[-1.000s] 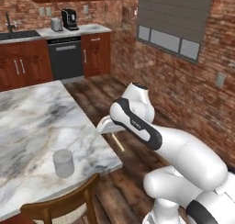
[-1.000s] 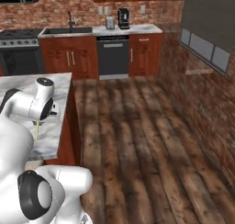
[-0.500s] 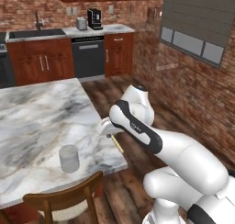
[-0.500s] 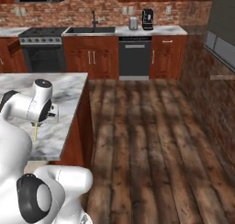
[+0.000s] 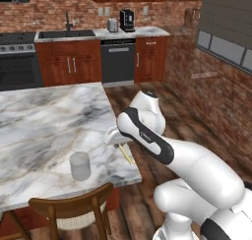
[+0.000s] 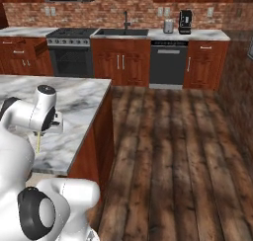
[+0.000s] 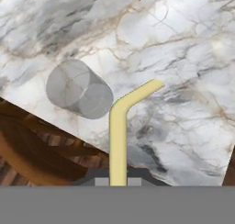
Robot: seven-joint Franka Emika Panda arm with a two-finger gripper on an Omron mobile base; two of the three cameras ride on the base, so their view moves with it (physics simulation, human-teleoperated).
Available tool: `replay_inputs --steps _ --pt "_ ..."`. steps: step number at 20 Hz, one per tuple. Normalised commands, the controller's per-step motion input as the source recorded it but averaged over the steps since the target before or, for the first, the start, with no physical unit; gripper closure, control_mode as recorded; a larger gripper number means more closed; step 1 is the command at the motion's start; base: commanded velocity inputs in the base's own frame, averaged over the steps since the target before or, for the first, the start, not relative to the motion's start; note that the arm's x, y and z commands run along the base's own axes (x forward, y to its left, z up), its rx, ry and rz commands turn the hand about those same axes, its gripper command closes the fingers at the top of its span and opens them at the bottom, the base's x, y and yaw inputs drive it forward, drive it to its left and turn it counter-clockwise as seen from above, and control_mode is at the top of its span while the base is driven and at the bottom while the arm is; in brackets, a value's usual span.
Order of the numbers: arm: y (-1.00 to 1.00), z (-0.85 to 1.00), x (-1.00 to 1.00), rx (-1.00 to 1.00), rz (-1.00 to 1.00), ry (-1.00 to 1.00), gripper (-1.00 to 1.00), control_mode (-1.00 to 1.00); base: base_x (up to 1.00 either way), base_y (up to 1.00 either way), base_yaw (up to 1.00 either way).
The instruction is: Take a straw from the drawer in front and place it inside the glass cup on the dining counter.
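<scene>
The straw (image 7: 118, 140), pale yellow with a bent tip, rises from between our gripper's (image 7: 118, 181) fingers, which are drawn tight together and clamped partway along it; the finger tips themselves are mostly cut off at the bottom of the hand view, so we see little of the contact. From the left base view we make out the straw (image 5: 126, 154) as a thin slanted line under the gripper (image 5: 118, 143), over the near corner of the dining counter (image 5: 44, 121). From the right base view the straw (image 6: 38, 142) hangs below the hand, partly masked by the arm.

The glass cup (image 5: 80, 165) stands upright on the dining counter, near its front edge and to the left of the straw, apart from it. In the hand view the glass cup (image 7: 79, 88) lies just beside the straw's bend without touching. A wooden chair (image 5: 74, 212) sits at the counter's front edge below the cup, its legs cut off by the frame.
</scene>
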Motion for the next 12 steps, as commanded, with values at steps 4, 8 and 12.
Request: replay_inputs --steps 4,8,12 --pt "0.0 0.16 0.11 0.01 0.29 -0.04 1.0 -1.0 0.0 0.0 0.0" --pt "0.0 0.53 0.0 0.08 0.36 -0.25 1.0 -1.0 0.0 0.0 0.0" --pt "-0.01 0.52 0.0 0.17 0.36 -0.28 1.0 -1.0 0.0 0.0 0.0"
